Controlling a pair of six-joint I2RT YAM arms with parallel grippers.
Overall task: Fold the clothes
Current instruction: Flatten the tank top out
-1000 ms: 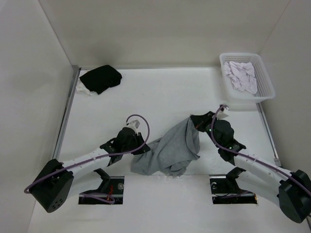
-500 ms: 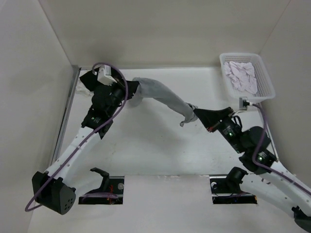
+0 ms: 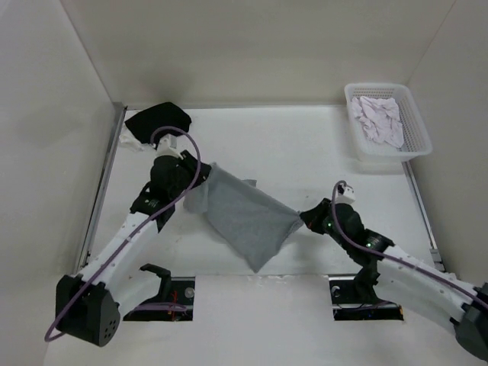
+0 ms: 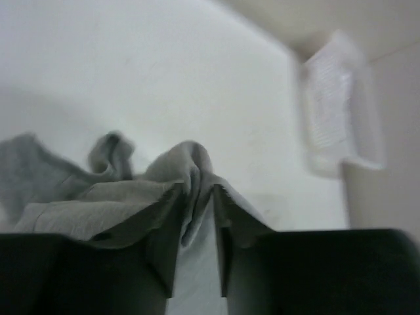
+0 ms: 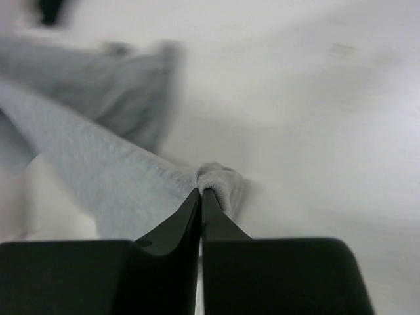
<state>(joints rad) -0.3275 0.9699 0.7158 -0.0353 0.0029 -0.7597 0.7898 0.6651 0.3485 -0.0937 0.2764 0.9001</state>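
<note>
Left gripper (image 4: pixel 197 189), jaws now apart, and right gripper (image 5: pixel 200 192), clamped on the T-shirt (image 3: pixel 248 217), have spread it nearer.

Basket (image 4: pixel 341 157) blurred in left wrist view; T-shirt (image 5: pixel 111 164) far end blurred.

The T-shirt (image 3: pixel 248 217) spreads across the middle of the table (image 3: pixel 305 152) between my left gripper (image 3: pixel 203 179) and right gripper (image 3: pixel 303 216), another garment (image 3: pixel 158 122) behind at far left, a basket (image 3: pixel 418 122) holding a crumpled cloth (image 3: pixel 379 118) at far right.

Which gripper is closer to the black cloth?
Left. The left gripper is close by the black cloth; the right gripper is far off to its right.
</note>
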